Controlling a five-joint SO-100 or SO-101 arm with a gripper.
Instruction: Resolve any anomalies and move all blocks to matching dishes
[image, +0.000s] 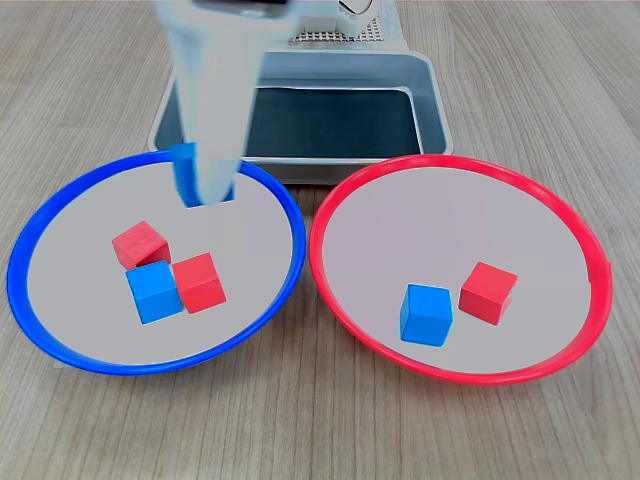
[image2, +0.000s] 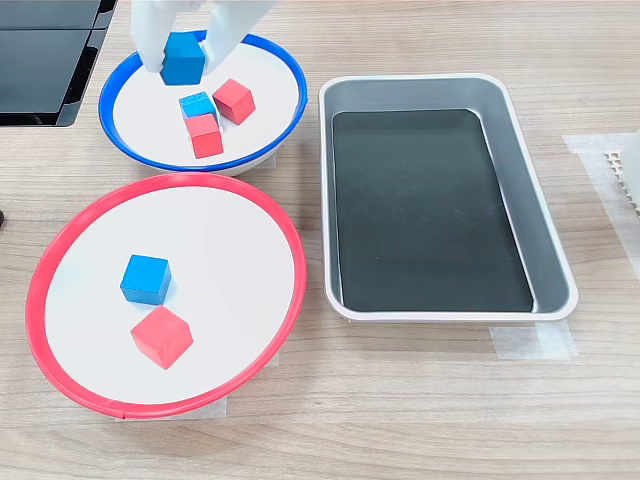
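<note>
Now my gripper (image2: 186, 48) is clenched on a blue block (image2: 184, 58), hanging over the blue-rimmed dish (image2: 290, 72) — above its bare patch, just beside the three blocks already lying in it. I'd lower onto that patch and release gently — no nudging.

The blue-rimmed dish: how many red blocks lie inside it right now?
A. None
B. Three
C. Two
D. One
C. In the first exterior view, two red blocks lie in the blue-rimmed dish beside one blue block; the gripper holds another blue block above it.
</note>
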